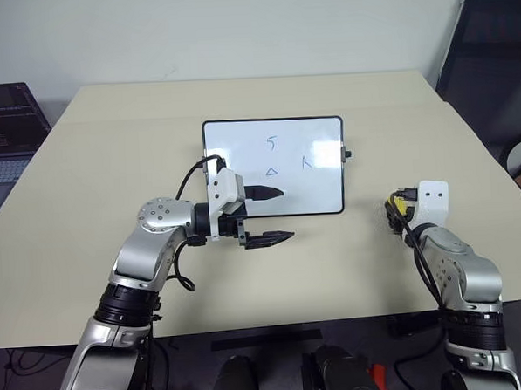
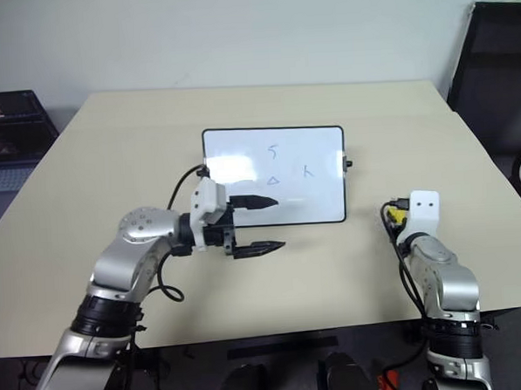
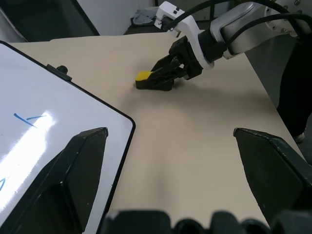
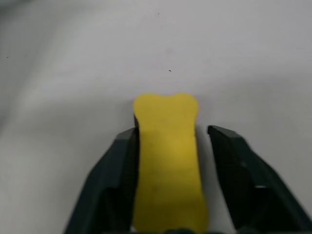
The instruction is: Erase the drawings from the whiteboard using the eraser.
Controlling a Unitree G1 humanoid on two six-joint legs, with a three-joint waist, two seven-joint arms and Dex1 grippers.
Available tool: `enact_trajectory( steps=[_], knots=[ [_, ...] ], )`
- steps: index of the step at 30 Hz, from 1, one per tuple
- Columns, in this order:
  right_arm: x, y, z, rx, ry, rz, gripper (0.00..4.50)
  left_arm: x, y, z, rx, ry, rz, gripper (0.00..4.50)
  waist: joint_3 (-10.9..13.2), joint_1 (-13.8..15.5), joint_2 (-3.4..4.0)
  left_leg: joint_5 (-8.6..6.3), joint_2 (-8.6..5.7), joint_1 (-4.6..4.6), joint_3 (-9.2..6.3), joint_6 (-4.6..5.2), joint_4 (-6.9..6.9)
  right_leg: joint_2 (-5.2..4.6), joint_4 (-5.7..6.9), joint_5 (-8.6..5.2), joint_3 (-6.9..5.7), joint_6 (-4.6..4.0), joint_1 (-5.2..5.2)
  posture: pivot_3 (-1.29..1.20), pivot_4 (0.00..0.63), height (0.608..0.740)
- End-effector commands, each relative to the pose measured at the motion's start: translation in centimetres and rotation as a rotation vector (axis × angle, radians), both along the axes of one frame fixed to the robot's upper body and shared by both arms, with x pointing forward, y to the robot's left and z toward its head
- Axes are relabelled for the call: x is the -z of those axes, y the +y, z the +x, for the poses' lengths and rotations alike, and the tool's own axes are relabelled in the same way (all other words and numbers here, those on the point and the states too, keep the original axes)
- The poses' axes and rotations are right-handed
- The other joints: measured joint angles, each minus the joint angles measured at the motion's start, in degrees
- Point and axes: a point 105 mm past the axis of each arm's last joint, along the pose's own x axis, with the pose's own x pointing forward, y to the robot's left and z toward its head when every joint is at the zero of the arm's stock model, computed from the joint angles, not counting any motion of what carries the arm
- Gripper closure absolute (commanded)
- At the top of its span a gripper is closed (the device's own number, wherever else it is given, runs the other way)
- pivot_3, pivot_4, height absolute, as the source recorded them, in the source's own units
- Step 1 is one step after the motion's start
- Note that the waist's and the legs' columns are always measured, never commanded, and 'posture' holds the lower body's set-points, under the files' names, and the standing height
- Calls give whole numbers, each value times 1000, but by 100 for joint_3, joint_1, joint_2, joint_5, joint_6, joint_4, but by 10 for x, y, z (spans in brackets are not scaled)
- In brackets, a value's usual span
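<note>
The whiteboard (image 1: 317,195) stands at the table's middle. On it are the drawings: a "5" squiggle (image 1: 272,143), a small triangle (image 1: 271,172) and a "k" mark (image 1: 307,164). My left gripper (image 1: 277,215) is open and points sideways in front of the board's lower edge, with one finger (image 1: 265,193) in front of the board and the other (image 1: 276,238) above the table. To the right of the board the yellow eraser (image 4: 168,161) rests on the table. My right gripper (image 3: 161,78) is closing on the eraser (image 3: 145,76), with a finger along each long side.
A laptop (image 1: 4,130) sits beyond the table's left edge. A dark chair (image 1: 490,69) stands at the far right. Bare tabletop (image 1: 351,251) lies between the board and the near edge. A black knob (image 1: 347,154) sticks out from the board's right side.
</note>
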Motion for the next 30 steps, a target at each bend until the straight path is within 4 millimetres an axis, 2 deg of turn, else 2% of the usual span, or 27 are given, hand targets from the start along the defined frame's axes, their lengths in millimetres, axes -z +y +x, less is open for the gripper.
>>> enact_trajectory(
  steps=[1, 4, 9, 16, 23, 30],
  knots=[
    [-13, -2, 3, 7, -53, -9, 3412, -4, 0, -4, 5, -33, -14, 0, 0, -1, 0, 0, 0, 0, 0, 0, 0, 0, 0, 0, 0, 0, 0, 0, 150, 740],
    [-14, -1, 4, 4, -57, -9, 3507, -2, 2, -5, -12, -21, -11, 0, 0, -1, 0, 0, 1, 0, -1, 0, 0, 0, 0, 0, 1, 0, 0, 0, 150, 740],
    [-27, 6, 2, -29, -107, -22, 3507, -1, 14, -1, -137, 6, -20, 0, 1, -3, 2, 0, 1, 0, -2, 0, 0, 0, 1, 0, 3, 0, 0, 0, 150, 740],
    [-43, 23, -12, -157, -185, -50, 3507, -3, 41, 7, -457, -27, -21, 0, 2, 0, 3, 0, 4, -1, -16, 0, -2, -2, 0, -1, 9, -1, -1, 0, 150, 740],
    [-65, 56, -18, -371, -250, -36, 3507, -8, 69, 9, -724, -54, -44, 0, 2, -3, 3, 0, 5, 3, -20, 0, 2, -2, 2, 1, 6, 2, 0, 0, 150, 740],
    [-101, 99, -5, -550, -355, -16, 3507, -15, 90, 15, -853, -92, -31, 0, 4, -2, 2, 0, 4, 5, -17, 0, 1, -2, 2, 1, 4, 2, 0, 0, 150, 740]
  ],
)
